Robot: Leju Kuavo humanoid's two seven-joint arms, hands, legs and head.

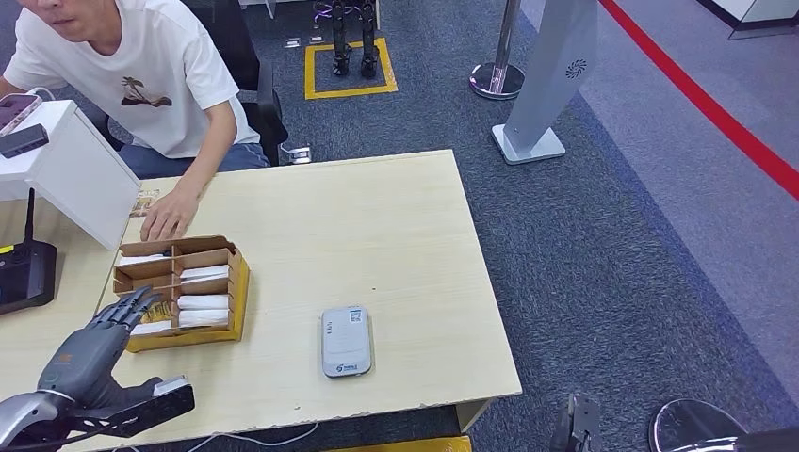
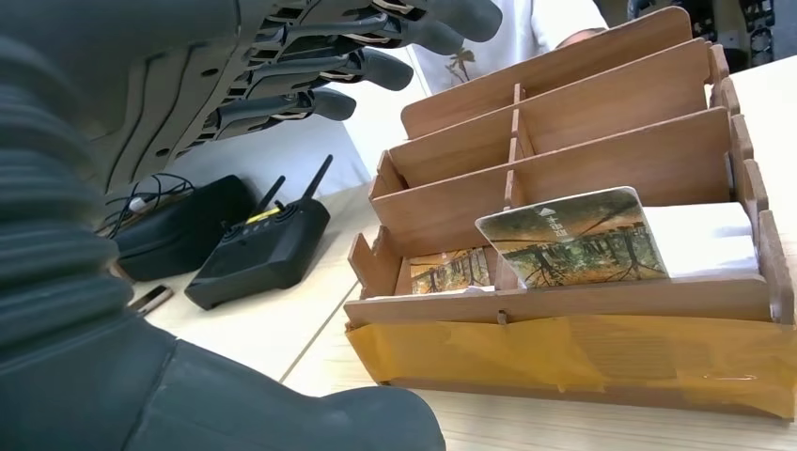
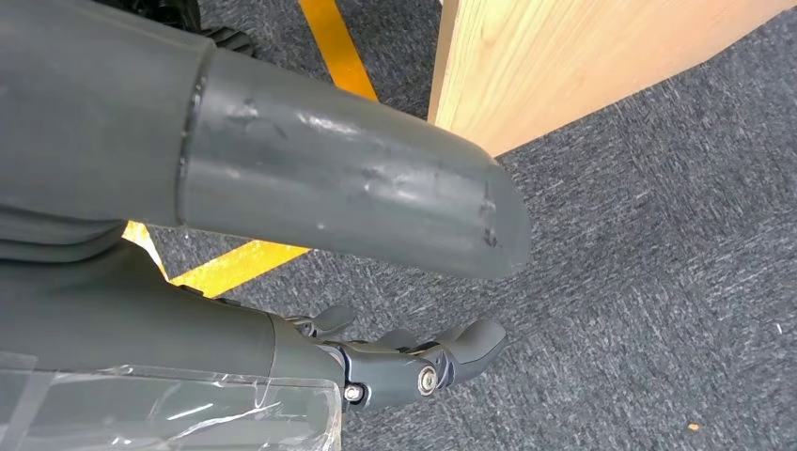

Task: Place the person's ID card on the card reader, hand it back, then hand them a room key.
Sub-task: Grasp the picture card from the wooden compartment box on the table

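Carpet [image 1: 603,235] surrounds wooden table [image 1: 377,226]; left hand [image 1: 99,344] spread, empty; right hand [image 3: 414,362] loose, empty.

A white box [image 1: 71,169] stands at the table's [image 1: 377,226] far left corner with a dark device [image 1: 23,140] on top. Below it a black radio unit [image 1: 24,268] with an antenna sits on the tabletop. Beyond the table, a grey sign stand [image 1: 551,80] and a chrome stanchion base [image 1: 497,79] rest on blue carpet [image 1: 622,245], crossed by a red line [image 1: 716,111]
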